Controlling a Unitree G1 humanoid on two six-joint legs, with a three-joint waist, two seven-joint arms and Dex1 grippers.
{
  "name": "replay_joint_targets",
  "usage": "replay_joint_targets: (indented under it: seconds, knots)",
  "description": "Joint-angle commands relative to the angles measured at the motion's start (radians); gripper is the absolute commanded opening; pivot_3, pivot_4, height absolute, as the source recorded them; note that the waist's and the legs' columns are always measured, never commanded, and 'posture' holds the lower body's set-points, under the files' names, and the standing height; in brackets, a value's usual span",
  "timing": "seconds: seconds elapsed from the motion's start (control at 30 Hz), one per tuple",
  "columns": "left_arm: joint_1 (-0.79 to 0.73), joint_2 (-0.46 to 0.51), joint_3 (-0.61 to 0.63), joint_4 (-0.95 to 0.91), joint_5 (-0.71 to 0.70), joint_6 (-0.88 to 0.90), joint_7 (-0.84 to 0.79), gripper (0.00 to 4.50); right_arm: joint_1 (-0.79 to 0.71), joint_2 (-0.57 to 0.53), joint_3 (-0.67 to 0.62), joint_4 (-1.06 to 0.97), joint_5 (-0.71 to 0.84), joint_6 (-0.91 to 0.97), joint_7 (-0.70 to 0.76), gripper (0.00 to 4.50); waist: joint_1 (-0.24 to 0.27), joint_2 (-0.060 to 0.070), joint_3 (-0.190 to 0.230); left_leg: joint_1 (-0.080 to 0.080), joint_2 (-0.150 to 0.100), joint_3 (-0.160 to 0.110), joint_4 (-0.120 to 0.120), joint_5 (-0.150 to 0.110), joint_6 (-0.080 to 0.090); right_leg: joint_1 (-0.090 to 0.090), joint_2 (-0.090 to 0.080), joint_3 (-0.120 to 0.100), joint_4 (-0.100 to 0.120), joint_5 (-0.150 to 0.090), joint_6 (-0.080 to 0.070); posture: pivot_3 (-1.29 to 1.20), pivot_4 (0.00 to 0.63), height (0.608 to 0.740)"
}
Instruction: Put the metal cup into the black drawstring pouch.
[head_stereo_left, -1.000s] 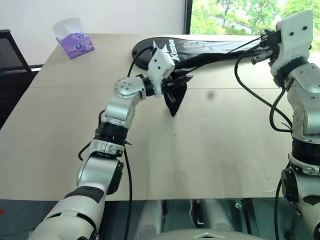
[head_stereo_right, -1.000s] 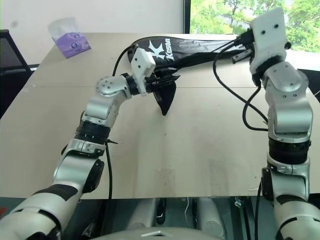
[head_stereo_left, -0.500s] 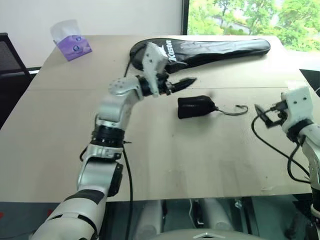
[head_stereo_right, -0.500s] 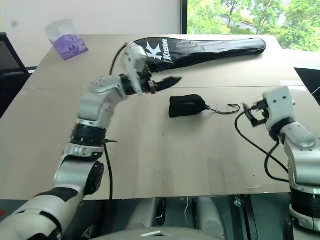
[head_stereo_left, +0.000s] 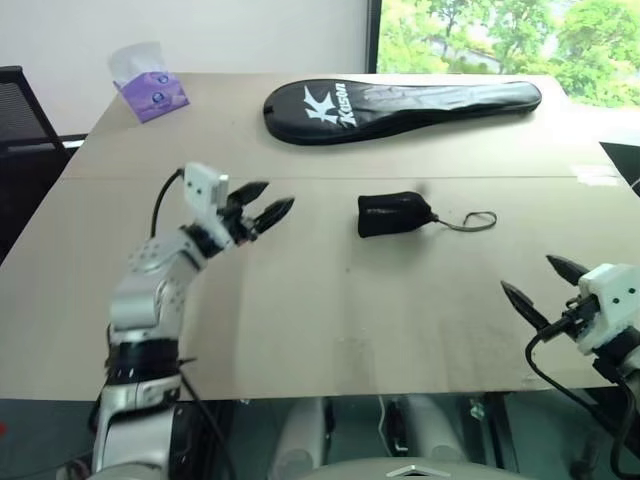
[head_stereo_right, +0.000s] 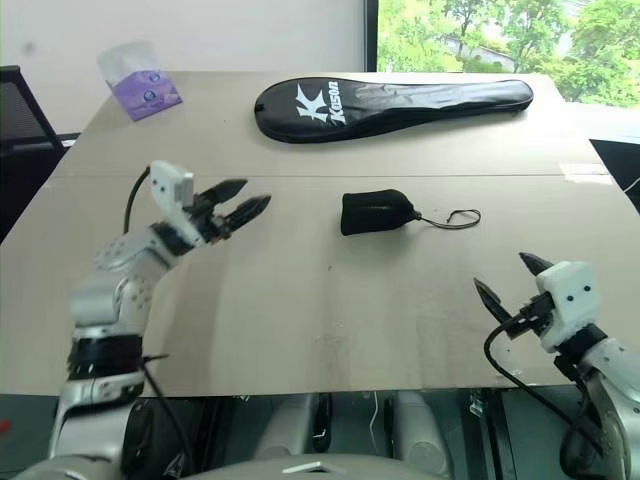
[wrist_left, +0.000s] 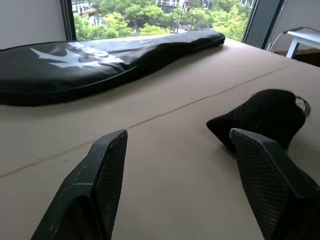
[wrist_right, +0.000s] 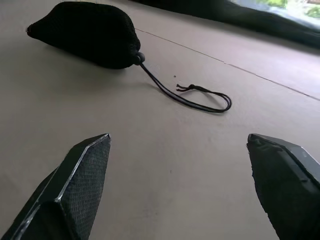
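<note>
The black drawstring pouch (head_stereo_left: 393, 214) lies on its side in the middle of the table. Its neck is drawn shut and it looks rounded and full. Its cord (head_stereo_left: 470, 220) trails in a loop toward the right. The metal cup is hidden from view. My left gripper (head_stereo_left: 275, 196) hovers open and empty to the left of the pouch and points at it; the left wrist view has the pouch (wrist_left: 265, 117) just past one finger. Near the table's front right edge my right gripper (head_stereo_left: 527, 275) stands open and empty, well short of the pouch (wrist_right: 85, 32).
A long black racket cover (head_stereo_left: 400, 100) with white lettering lies across the back of the table. A purple tissue pack (head_stereo_left: 150, 90) stands at the back left corner. A dark chair (head_stereo_left: 15, 100) is beyond the left edge.
The pouch, held up by my left gripper before, now lies on the table. The left arm drew back to the left and opened. The right arm dropped from high right to the front edge and opened.
</note>
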Motion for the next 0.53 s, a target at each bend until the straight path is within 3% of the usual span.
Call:
replay_joint_targets:
  seconds: [0.03, 0.53]
  knots:
    - [0.081, 0.008, 0.054, -0.072, -0.028, -0.010, 0.028, 3.38, -0.015, -0.002, -0.035, 0.034, -0.003, -0.075, -0.007, 4.43, 0.002, -0.001, 0.000, 0.006, 0.000, 0.000, -0.001, 0.000, 0.000, 0.007, -0.001, 0.000, -0.001, 0.000, 0.000, 0.00, 0.150, 0.740]
    - [0.387, -0.018, 0.073, -0.324, -0.082, -0.012, 0.078, 3.38, -0.262, -0.139, 0.047, 0.307, 0.004, -0.092, 0.093, 4.43, 0.007, -0.001, -0.001, 0.008, -0.001, -0.002, -0.002, 0.000, 0.001, 0.009, -0.004, 0.000, -0.001, 0.000, -0.001, 0.00, 0.150, 0.740]
